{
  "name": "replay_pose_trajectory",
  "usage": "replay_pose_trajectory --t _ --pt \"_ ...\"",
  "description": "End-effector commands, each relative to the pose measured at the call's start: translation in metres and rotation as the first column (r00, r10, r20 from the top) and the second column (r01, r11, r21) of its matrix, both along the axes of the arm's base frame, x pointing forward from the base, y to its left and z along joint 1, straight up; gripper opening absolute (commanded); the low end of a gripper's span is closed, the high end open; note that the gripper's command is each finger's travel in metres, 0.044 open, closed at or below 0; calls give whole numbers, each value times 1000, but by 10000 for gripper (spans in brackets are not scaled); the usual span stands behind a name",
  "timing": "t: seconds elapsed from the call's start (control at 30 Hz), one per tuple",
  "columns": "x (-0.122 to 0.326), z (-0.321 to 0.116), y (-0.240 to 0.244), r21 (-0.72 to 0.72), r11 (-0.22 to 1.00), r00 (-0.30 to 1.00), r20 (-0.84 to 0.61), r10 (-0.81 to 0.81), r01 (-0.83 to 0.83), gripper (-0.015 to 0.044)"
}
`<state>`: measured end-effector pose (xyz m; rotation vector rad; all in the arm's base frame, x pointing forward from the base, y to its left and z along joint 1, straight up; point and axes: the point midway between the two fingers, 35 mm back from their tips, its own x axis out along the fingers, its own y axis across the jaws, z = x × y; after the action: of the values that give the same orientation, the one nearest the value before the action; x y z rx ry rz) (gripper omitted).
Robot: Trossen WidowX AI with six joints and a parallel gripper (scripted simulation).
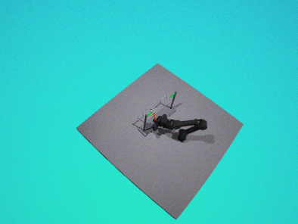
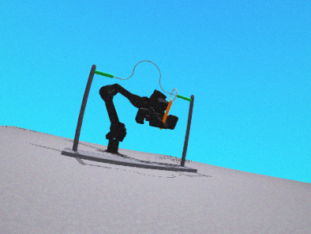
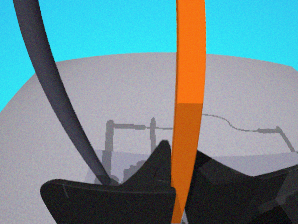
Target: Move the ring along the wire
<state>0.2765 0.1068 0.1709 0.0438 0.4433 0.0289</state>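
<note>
- One hand (image 1: 155,120) (image 2: 164,122) (image 3: 169,145), nearly closed, clamped on the orange handle (image 1: 154,116) (image 2: 167,111) (image 3: 190,75).
- The handle's long axis runs steeply up from the hand to the ring (image 1: 153,110) (image 2: 170,95).
- The ring is around the wire, at or just beside the inner end of the near green part (image 1: 149,113) (image 2: 185,97); contact unclear.
- Beyond that green part stands its post (image 1: 144,122) (image 2: 187,134) (image 3: 42,55); the next move probably slides the ring postward, clear of grey wire.

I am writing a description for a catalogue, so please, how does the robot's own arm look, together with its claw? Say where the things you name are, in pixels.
The arm (image 1: 186,122) (image 2: 111,111) is all dull black, with slim links between chunky, blocky joints. The claw (image 1: 155,120) (image 2: 165,121) (image 3: 169,145) is black too, its visible finger broad, with a rounded corner. I see no cables.
</note>
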Motion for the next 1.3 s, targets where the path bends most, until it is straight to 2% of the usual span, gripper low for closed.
replay_pose_trajectory --t 0.0,1.27 --pt "1 1 4 7 1000 1000 5 -3 3 -150" --pt "4 -7 35 18 1000 1000 10 12 -12 -150"
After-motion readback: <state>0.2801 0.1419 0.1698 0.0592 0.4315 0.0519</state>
